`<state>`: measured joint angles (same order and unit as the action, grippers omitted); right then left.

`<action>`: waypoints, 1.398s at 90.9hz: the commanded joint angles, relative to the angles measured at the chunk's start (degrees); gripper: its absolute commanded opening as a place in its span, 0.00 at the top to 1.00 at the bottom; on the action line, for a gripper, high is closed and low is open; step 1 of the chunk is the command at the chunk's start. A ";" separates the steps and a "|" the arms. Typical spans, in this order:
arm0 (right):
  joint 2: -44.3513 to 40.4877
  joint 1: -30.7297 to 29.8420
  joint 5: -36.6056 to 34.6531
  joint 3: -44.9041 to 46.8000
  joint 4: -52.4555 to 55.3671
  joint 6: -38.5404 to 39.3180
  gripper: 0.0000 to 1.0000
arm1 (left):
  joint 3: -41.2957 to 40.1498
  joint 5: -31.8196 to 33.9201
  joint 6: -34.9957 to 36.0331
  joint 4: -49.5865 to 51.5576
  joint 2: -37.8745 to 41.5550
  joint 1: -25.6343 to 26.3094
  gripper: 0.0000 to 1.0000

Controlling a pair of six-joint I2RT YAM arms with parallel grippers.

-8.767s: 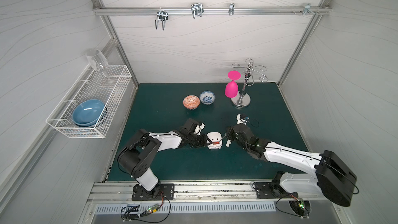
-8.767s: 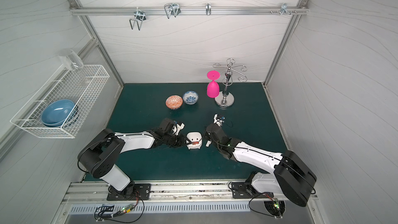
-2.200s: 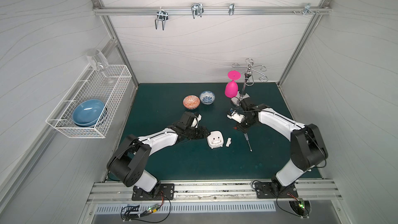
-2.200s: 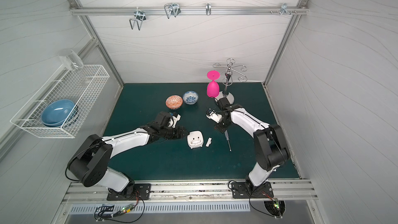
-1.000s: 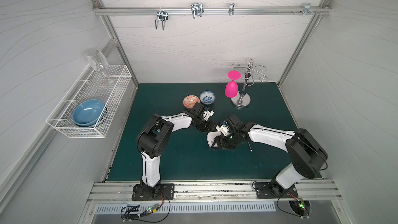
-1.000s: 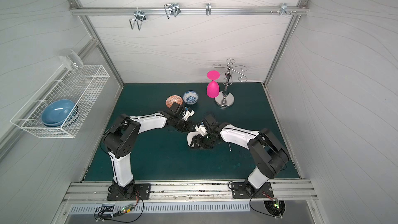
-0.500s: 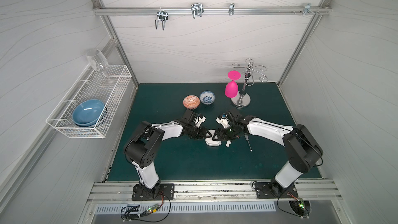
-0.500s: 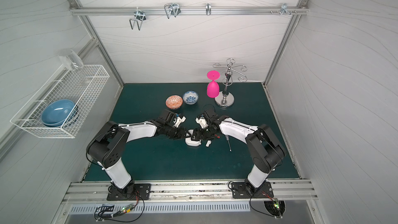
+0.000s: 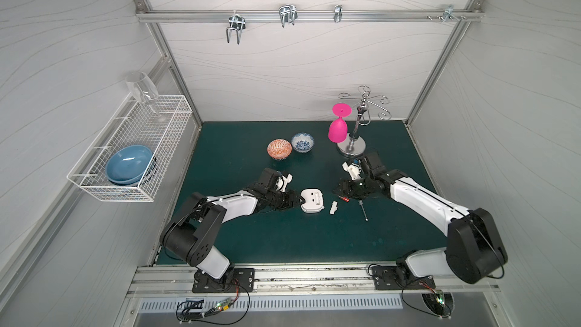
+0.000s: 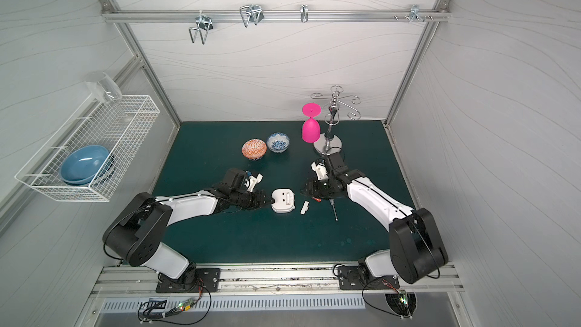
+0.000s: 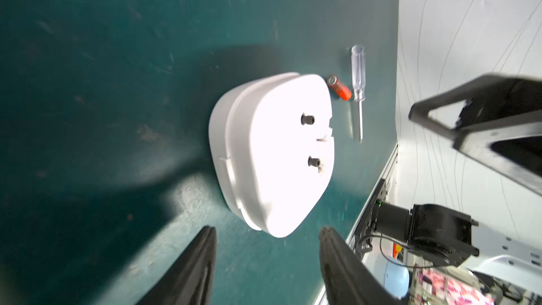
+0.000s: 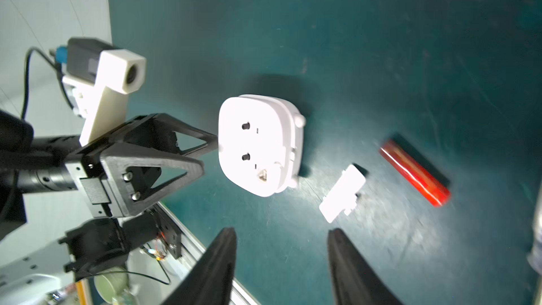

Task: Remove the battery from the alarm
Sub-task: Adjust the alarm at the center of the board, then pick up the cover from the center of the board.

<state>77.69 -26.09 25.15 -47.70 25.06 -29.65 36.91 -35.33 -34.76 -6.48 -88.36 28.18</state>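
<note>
Front edge: an aluminium rail (image 9: 314, 278) carries both arm bases. Beyond it lies a wide band of bare green mat (image 9: 298, 240), wall to wall, crossed only by the two forearms.

Mid-mat, one loose row.
- The alarm (image 9: 311, 200) lies face down, white back up with two dark knobs showing. Its recess is uncovered on the side toward the right arm.
- The left gripper (image 11: 267, 230) sits low at the alarm's opposite edge. Its jaws stand about as wide as the alarm's body, tips level with that edge, nothing clamped.
- A small white cover (image 9: 333, 207) lies just beside the alarm on the recess side, apart from it.
- The battery (image 9: 343, 198) lies flat on the mat, out of the alarm, between the cover and the screwdriver (image 9: 363, 211).
- The right gripper (image 12: 282, 231) hangs just beside the battery on its far side, not over it. Its jaws are partly spread, with only mat between them.

Room: there is open mat between the alarm and the bowls, and more past the screwdriver toward the right wall.

Far part.
- An orange patterned bowl (image 9: 279, 148) and a blue-and-white bowl (image 9: 302, 142) sit side by side, very close. I cannot tell what either holds.
- A metal stand (image 9: 351, 147) has a pink goblet (image 9: 338, 130), foot up, just beside its post. The right wrist is near the stand's base.
- A hook rail (image 9: 283, 15) runs high on the back wall.

Left wall: a wire basket (image 9: 151, 139) holds a blue bowl (image 9: 129, 165) at its near end. A clear glass (image 9: 141, 91) rises from its far end.
</note>
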 commanded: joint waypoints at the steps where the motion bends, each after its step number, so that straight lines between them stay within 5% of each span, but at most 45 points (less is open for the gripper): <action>1: -1.03 1.40 2.20 7.09 -1.41 -9.28 0.54 | -0.59 2.74 -1.69 -2.58 1.74 0.12 0.40; 20: 1.38 1.56 1.71 11.92 -10.00 -16.76 0.61 | -0.17 3.51 -1.14 -0.84 1.79 0.12 0.40; 73: 11.49 1.49 1.25 14.13 -22.17 -20.97 0.74 | -0.87 3.49 -1.47 -1.21 1.32 0.12 0.41; 127: 9.23 0.43 -0.49 15.27 -19.26 -20.68 0.83 | -0.87 3.77 -1.50 -1.18 1.00 0.12 0.41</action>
<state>87.46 -25.21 26.57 -33.65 2.15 -50.70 35.81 -31.90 -36.25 -6.48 -87.24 28.18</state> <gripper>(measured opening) 0.187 0.586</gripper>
